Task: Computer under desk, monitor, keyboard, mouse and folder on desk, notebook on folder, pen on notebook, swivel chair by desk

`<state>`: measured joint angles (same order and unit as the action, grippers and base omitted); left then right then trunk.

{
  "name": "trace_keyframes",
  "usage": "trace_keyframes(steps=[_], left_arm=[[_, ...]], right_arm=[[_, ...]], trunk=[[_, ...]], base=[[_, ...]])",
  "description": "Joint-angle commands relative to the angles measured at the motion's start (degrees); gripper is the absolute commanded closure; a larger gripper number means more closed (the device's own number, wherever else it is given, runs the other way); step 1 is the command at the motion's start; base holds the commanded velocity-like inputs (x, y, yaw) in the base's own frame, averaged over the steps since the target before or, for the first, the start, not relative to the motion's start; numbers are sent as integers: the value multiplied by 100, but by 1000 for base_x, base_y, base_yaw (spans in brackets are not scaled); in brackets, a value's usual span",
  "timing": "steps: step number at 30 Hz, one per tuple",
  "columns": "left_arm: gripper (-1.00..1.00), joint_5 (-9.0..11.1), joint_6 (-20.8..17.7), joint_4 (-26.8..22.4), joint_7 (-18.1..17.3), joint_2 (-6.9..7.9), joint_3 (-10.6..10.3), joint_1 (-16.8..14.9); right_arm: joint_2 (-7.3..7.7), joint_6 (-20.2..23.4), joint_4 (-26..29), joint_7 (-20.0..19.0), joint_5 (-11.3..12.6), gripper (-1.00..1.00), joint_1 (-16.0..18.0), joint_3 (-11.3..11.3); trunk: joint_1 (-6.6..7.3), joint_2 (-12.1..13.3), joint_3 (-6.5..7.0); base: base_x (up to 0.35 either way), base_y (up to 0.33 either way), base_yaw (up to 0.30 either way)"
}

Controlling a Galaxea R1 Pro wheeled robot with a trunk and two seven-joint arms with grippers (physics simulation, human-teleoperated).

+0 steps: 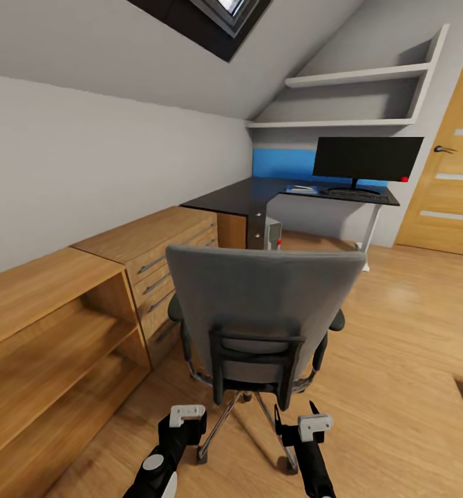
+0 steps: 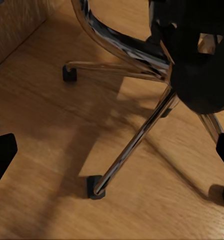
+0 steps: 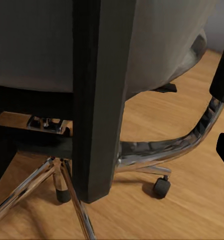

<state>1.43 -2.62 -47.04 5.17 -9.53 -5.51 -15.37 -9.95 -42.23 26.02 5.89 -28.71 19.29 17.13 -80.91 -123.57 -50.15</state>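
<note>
The swivel chair [image 1: 262, 304] stands just in front of me with its grey back turned toward me, hiding the seat. My left gripper [image 1: 185, 420] is open low beside the chrome star base [image 2: 137, 137]. My right gripper [image 1: 295, 409] is open behind the black back bracket [image 3: 99, 100]. Further back, the black-topped desk [image 1: 238, 197] carries the monitor [image 1: 367, 158] and the keyboard [image 1: 356, 195]. A small flat bluish item [image 1: 301, 188] lies left of the keyboard, too small to identify. The computer [image 1: 273, 234] stands under the desk. I cannot make out the folder, notebook, pen or mouse.
A wooden drawer chest [image 1: 166, 245] and an open wooden shelf unit [image 1: 45, 346] line the left wall. White wall shelves [image 1: 356, 97] hang above the desk. A wooden door [image 1: 452, 180] is at the right. Wooden floor [image 1: 404, 332] spreads to the right of the chair.
</note>
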Motion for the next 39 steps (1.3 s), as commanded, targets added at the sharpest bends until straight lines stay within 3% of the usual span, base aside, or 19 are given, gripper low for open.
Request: trace_keyframes(steps=[1, 12, 22, 39], left_arm=[[-100, 15, -28, -7, 41, 3, -21, -1], [-100, 12, 47, -225, -5, -47, -148, 225], [-100, 18, 51, -546, 1, 68, -144, 542], [-100, 24, 43, -622, 41, 82, -137, 552]], right_arm=[[-5, -18, -5, 30, -63, -100, 5, 29], [-5, -5, 200, 52, -70, -100, -48, -85], [-5, -8, 185, 61, -60, -100, -48, -75], [-5, -45, 34, 183, -27, -100, -57, -78]], trunk=[[0, -2, -5], [0, -2, -5], [0, -2, -5], [0, -2, -5]], base=[[70, 0, 0], [10, 0, 0], [0, 0, 0], [0, 0, 0]])
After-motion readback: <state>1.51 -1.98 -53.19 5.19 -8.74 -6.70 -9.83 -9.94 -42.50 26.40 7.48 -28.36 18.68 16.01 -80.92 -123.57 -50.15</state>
